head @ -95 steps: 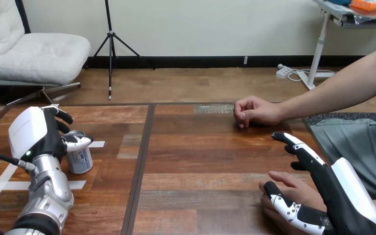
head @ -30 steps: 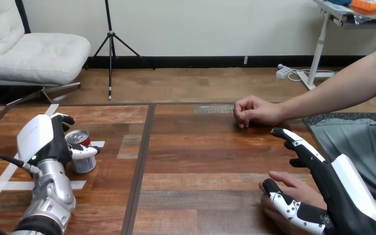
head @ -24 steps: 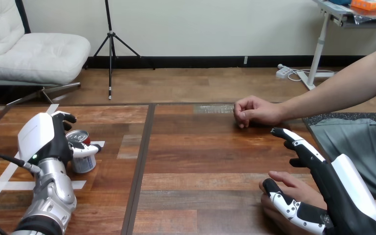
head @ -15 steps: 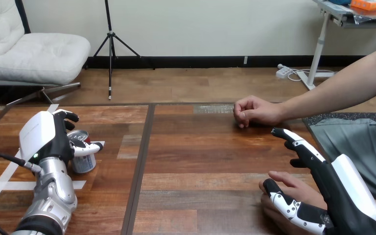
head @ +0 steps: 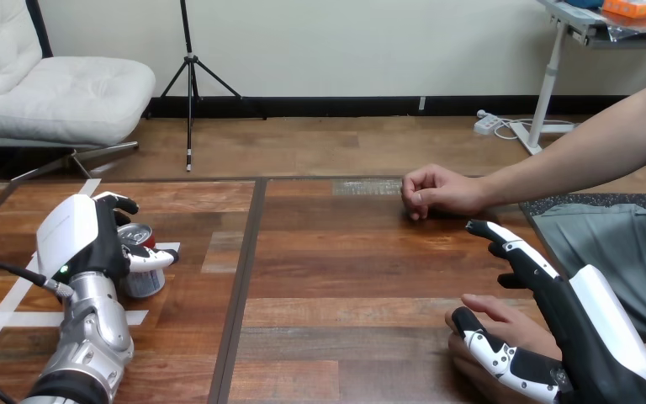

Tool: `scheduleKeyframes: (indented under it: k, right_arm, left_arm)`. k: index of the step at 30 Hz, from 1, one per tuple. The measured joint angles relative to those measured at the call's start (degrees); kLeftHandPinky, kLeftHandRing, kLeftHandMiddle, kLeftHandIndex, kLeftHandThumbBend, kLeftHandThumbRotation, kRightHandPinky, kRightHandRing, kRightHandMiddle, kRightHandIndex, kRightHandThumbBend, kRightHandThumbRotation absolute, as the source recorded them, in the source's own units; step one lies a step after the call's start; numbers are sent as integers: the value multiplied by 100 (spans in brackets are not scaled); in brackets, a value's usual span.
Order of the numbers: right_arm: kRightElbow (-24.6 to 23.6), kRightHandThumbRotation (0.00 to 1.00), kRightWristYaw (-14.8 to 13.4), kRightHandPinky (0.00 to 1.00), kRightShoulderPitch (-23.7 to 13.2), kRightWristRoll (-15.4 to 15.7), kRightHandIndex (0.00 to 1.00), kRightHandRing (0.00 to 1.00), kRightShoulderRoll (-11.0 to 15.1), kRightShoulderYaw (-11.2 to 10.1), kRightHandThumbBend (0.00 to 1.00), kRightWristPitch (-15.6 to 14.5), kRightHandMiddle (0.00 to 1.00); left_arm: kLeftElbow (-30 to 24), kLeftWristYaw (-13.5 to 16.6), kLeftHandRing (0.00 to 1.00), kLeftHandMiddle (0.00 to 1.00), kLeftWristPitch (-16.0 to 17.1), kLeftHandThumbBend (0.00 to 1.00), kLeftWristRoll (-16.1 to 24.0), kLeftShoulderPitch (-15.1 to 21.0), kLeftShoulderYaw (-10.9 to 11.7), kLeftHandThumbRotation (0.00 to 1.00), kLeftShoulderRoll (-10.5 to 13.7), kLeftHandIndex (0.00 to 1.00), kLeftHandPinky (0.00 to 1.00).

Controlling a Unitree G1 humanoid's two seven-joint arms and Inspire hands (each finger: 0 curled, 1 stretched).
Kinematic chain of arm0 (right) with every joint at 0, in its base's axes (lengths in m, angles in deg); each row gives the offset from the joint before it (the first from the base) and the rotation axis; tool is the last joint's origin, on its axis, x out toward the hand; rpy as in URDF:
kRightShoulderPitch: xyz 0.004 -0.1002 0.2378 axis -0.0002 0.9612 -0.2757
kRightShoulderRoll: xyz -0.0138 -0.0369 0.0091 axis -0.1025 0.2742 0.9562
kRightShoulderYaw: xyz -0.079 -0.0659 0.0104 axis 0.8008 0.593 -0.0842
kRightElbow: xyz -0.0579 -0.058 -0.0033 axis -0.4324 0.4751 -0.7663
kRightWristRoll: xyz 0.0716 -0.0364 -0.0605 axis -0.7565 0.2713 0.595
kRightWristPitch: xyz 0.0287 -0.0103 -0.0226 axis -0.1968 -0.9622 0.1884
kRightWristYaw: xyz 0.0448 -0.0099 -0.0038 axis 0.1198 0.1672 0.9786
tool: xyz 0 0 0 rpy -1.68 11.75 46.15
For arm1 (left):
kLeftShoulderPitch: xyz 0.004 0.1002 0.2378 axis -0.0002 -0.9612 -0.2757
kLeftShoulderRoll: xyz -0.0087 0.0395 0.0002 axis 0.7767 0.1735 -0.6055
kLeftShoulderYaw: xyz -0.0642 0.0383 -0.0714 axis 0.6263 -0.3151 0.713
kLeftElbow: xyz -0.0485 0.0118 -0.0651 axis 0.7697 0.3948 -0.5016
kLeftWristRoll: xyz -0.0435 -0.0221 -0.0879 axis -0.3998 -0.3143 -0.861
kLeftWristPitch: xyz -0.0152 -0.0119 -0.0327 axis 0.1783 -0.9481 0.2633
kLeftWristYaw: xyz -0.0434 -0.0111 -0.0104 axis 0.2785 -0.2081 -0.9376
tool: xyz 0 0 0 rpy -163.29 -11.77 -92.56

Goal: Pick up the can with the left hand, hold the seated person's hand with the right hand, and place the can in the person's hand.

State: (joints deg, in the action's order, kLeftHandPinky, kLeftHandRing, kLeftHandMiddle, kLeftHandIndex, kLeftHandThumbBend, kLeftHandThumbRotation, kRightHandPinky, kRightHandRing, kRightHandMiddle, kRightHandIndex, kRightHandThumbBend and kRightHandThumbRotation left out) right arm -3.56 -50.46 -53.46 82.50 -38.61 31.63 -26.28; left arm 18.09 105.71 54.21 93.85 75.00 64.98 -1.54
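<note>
My left hand point(head: 80, 242) is clasped round the small silver-and-red metal can point(head: 144, 280) at the left of the wooden table point(head: 345, 278), beside white tape strips point(head: 8, 320). My right hand point(head: 576, 330) is at the near right, over the person's near hand point(head: 498, 316) — fingers straight, not closed on it — thumb just beside it

I can read nothing from here — no words, numbers or signs. The can point(head: 145, 283) has print on its pale side, but it is too small for me to make out.
</note>
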Motion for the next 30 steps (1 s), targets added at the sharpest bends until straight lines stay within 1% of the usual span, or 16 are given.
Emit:
scheduleKeyframes:
  k: [4,12,20,30]
  right_arm:
    - [-6,0,0,80,1,0,89,91,0,-1,34,0,93]
    - [-10,0,-1,80,7,-2,89,90,0,-4,34,5,93]
    - [-12,0,-1,80,32,-16,89,90,0,-24,34,5,92]
    - [-12,0,-1,80,44,-51,89,90,1,-65,35,5,93]
  left_arm:
    - [0,13,59,62,19,84,-3,0,2,0,-4,64,51]
    - [0,46,54,57,69,81,-66,1,56,0,-32,61,49]
    - [1,99,52,54,71,80,-59,1,53,0,-61,59,48]
    - [2,118,51,52,122,76,-59,0,53,0,-78,57,48]
